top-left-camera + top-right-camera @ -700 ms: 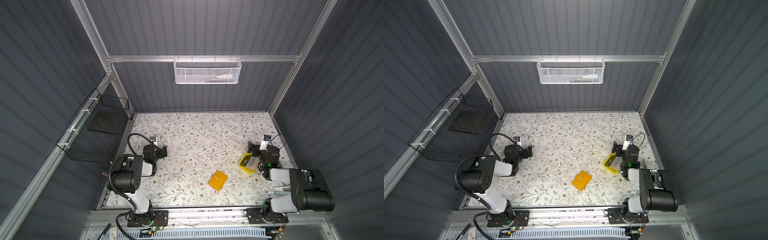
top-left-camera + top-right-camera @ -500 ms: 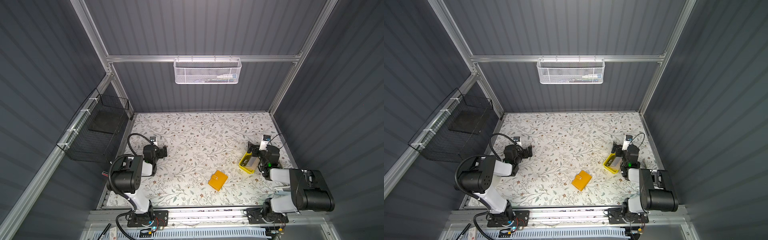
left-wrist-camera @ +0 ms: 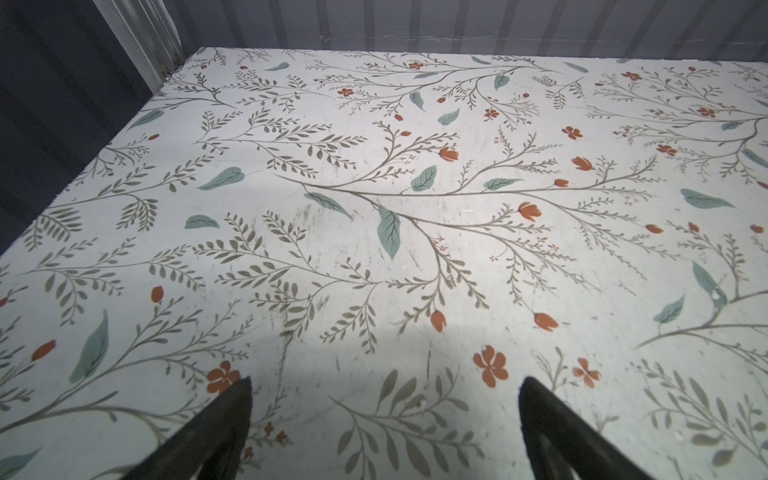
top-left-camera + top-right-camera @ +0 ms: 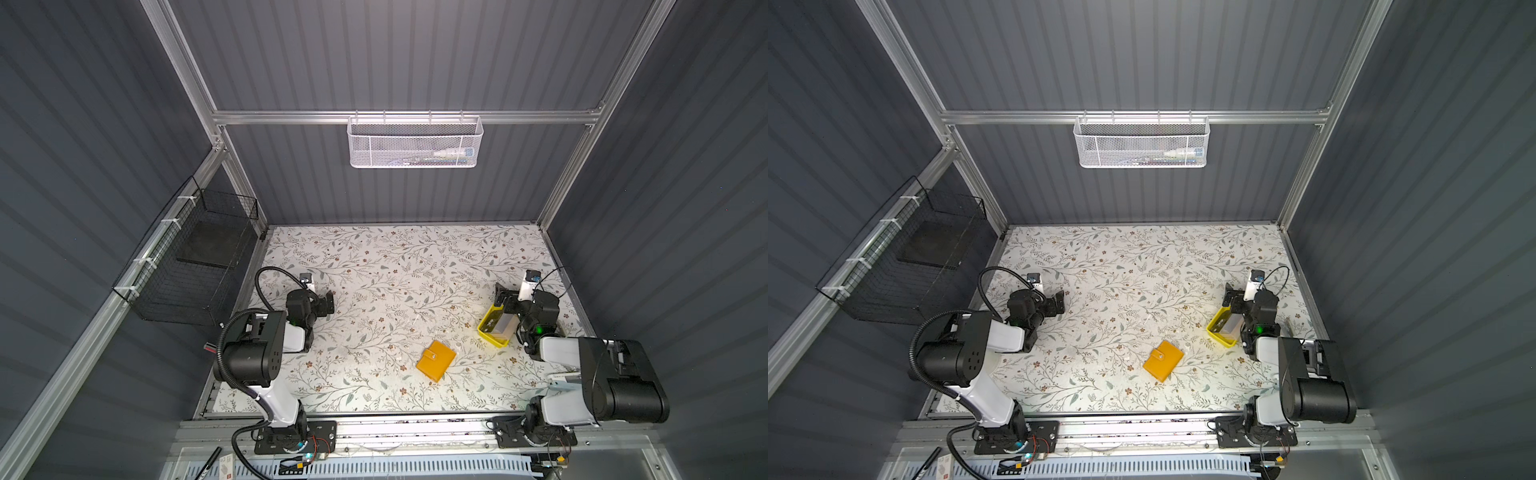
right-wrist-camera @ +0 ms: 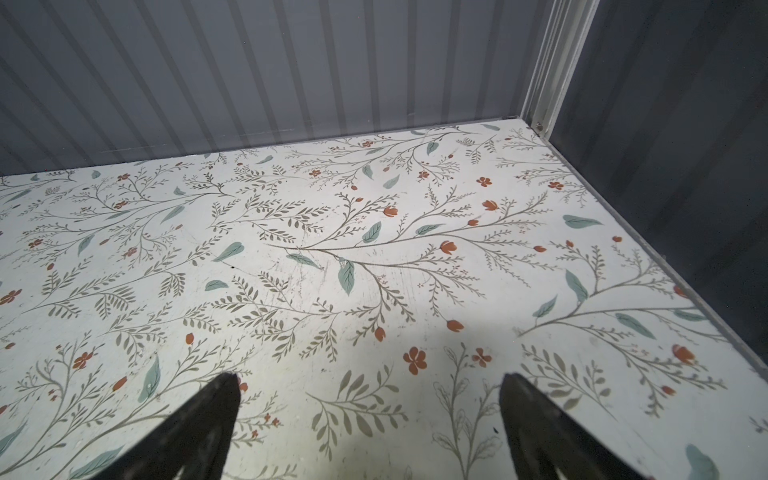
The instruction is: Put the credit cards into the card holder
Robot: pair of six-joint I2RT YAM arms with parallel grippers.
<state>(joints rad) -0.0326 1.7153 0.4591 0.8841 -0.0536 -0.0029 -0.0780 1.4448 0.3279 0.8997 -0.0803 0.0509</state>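
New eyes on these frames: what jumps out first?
The orange card holder, shut, lying alone near the front middle of the floral table. Next, the bright yellow tray at the right, close by the right tool. Both tools stand open and empty; the left tool sits at the left.

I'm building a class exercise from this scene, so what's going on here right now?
Nothing is being handled. The left gripper and right gripper sit open and empty at the sides of the table. The card holder lies closed near the front. What look like pale cards sit in a yellow tray beside the right gripper. The job looks not yet begun.
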